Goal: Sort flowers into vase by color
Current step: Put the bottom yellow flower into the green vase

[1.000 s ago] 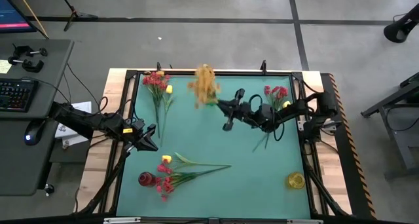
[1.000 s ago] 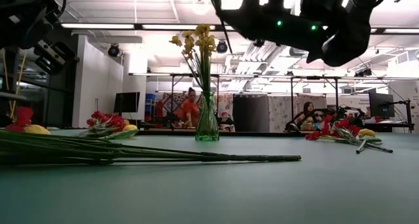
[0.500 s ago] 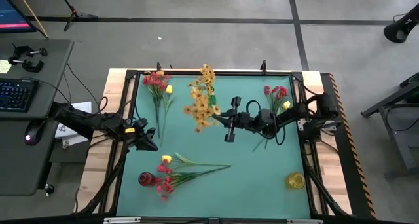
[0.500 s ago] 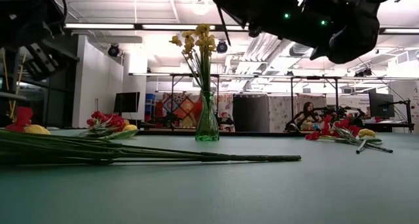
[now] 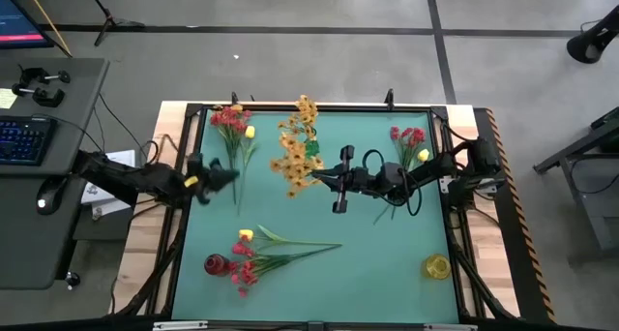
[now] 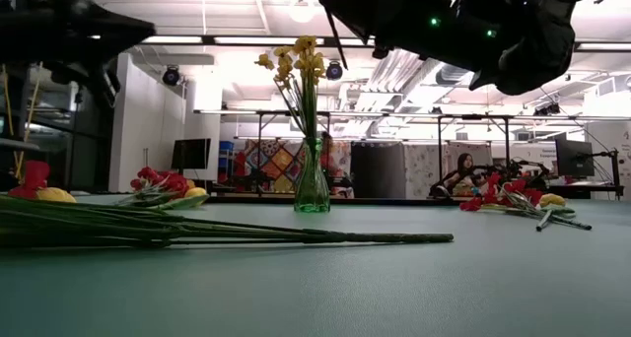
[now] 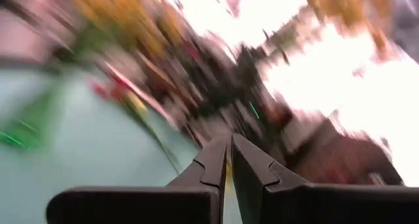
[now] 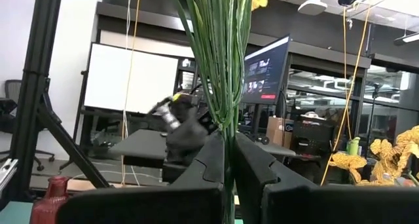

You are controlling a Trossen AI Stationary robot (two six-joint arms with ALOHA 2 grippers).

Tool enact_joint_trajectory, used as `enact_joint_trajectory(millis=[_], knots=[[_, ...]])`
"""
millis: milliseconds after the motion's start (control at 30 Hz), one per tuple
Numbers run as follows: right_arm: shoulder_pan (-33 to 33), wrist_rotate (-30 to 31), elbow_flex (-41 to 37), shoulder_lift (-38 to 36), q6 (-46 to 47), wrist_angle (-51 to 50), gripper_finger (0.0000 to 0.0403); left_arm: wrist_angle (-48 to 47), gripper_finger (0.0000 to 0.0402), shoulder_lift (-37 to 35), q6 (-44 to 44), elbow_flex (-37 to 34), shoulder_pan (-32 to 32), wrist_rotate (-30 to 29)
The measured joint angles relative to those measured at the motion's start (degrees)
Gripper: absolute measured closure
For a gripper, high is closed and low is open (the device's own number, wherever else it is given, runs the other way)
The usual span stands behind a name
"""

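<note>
The table [image 5: 387, 263] is a green sheet in a black frame, with flowers lying in several groups on it. The largest group, red-pink blooms and a yellow bud on long stems [image 5: 266, 254], lies at the near left, next to a small red vase [image 5: 215, 264]. A second bunch of red and yellow flowers [image 5: 232, 128] lies at the far left corner, and a third [image 5: 408, 142] lies at the far right, under the right arm. A green glass vase [image 6: 312, 184] stands at the far middle of the table and holds the orange-yellow sprays [image 5: 298, 147] upright. A small yellow vase [image 5: 436, 266] sits at the near right corner.

The right gripper [image 5: 334, 181] hangs over the middle of the table just beside the sprays; in its wrist view the jaws are closed on the green stems [image 8: 219, 47] of another orange-yellow bunch.

The left gripper [image 5: 215, 174] is over the left edge of the table, near the far-left bunch, its jaws drawn almost closed and holding nothing.
</note>
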Motion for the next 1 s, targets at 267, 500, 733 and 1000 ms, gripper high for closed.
enact_joint_trajectory(millis=[267, 500, 733, 1000], knots=[[0.08, 0.0, 0.0, 0.0, 0.0, -1.55, 0.0403, 5.73, 0.039, 0.0, 11.76, 0.0, -0.02, -14.13], [1.11, 0.0, 0.0, 0.02, -1.48, -3.1, 0.0403, 8.19, 0.039, 0.03, 11.58, 0.0, -0.02, -19.39], [1.0, -0.02, 1.12, 0.04, -0.3, -2.7, 0.0403, 10.35, 0.039, 5.12, 18.09, -0.04, 0.09, -1.39], [0.7, 0.05, 13.24, 0.07, 1.76, -25.03, 0.0403, 25.74, 0.0389, 26.12, 26.19, 0.08, 1.16, 5.5]])
